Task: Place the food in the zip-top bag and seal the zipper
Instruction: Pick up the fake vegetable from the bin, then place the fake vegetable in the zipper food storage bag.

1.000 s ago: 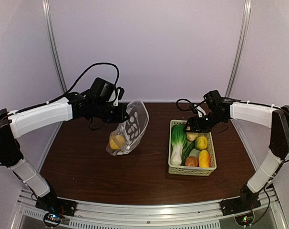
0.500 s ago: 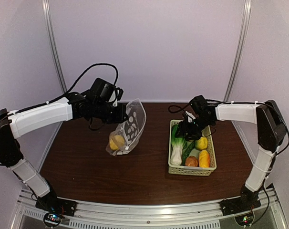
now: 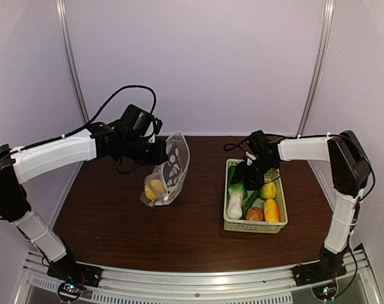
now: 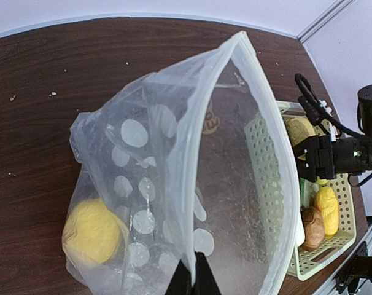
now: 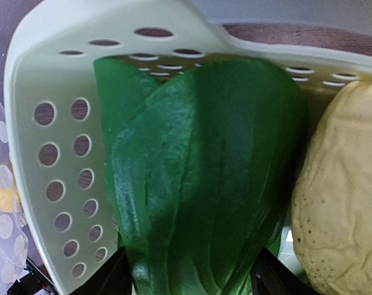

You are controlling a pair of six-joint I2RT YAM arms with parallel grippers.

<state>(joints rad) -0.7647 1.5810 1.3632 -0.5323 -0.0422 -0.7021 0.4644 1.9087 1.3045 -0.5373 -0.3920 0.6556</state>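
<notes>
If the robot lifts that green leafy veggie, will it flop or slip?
It probably stays stiff: the leafy vegetable looks like smooth molded plastic. Its glossy leaf might slip from the right gripper, whose fingers straddle it.

Zip-top bag [image 3: 171, 166] (clear, white-dotted) stands on the table with its mouth wide open and its zipper [image 4: 189, 160] unsealed. One yellow lemon [image 4: 93, 230] lies at its bottom. Remaining food in basket [image 3: 252, 229]: green leafy vegetable [image 5: 198, 178], cucumber [image 3: 248, 202], second lemon [image 3: 267, 190], orange-yellow piece [image 3: 271, 210], brown round piece [image 3: 254, 214], pale yellow bumpy piece.

Lab enclosure, white walls [image 3: 198, 63] (metal-framed), wooden table [image 3: 116, 221]
</notes>
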